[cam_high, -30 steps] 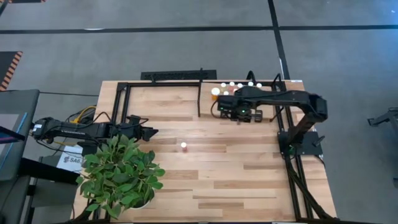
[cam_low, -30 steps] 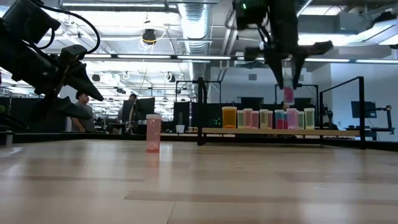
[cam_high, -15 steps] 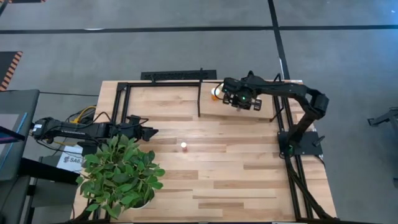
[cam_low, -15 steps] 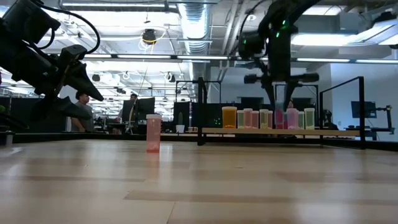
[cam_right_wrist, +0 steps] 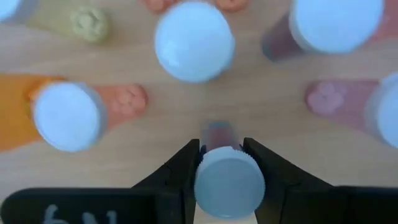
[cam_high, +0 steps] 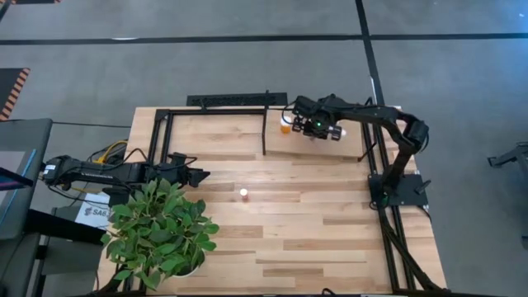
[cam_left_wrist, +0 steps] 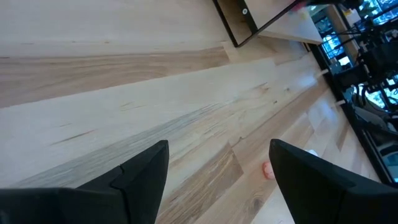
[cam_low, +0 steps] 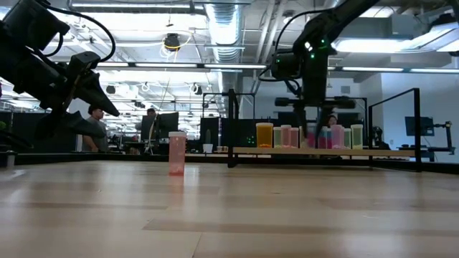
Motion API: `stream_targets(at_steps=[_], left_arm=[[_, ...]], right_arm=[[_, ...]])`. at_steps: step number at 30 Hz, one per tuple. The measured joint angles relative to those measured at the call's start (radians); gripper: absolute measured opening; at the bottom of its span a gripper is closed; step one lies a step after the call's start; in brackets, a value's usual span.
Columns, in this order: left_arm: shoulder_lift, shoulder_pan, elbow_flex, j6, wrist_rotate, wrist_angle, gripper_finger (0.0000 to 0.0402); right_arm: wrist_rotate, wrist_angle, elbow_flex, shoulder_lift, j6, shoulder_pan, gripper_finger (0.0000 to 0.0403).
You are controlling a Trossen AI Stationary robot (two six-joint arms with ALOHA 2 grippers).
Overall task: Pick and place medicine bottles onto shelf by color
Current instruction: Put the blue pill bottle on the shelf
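Pink is the colour you are carrying: your right gripper (cam_right_wrist: 229, 163) pinches a white-capped vial (cam_right_wrist: 229, 180) by its neck and holds it just above the shelf (cam_right_wrist: 174, 112), in a gap among the bottles already standing there. In the high view that gripper (cam_high: 318, 126) sits over the middle of the shelf (cam_high: 318, 148), beside the big orange bottle (cam_high: 285, 125). From the low view the row (cam_low: 308, 136) runs orange, then pinks, then greens, and the arm comes down among the pinks, so you seem to be in the placing step for this vial. Whether its base already touches the board is hidden from every view. Your next move calls for a short, straight descent and a gentle release; the neighbours stand close on several sides, so spread the fingers only a little and lift straight up, or you may tip one. One pink vial (cam_high: 244, 194) stands alone on the open counter (cam_high: 313, 231), well apart from the shelf, and looks like the last one left to fetch. Your left gripper (cam_left_wrist: 217, 180) waits with fingers spread, low over the counter at the left side beside the plant (cam_high: 161, 231), and the loose vial (cam_left_wrist: 268, 169) shows just ahead of it.
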Motion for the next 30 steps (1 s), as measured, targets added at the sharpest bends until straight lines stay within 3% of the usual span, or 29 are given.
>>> stream_targets(at_steps=[16,30], left_arm=[[0.000,0.000,0.000,0.000,0.000,0.000,0.0265],[0.000,0.000,0.000,0.000,0.000,0.000,0.0265]], right_arm=[[-0.001,0.064,0.000,0.000,-0.001,-0.014,0.0144],[-0.003,0.058,0.010,0.000,0.002,-0.015,0.0226]])
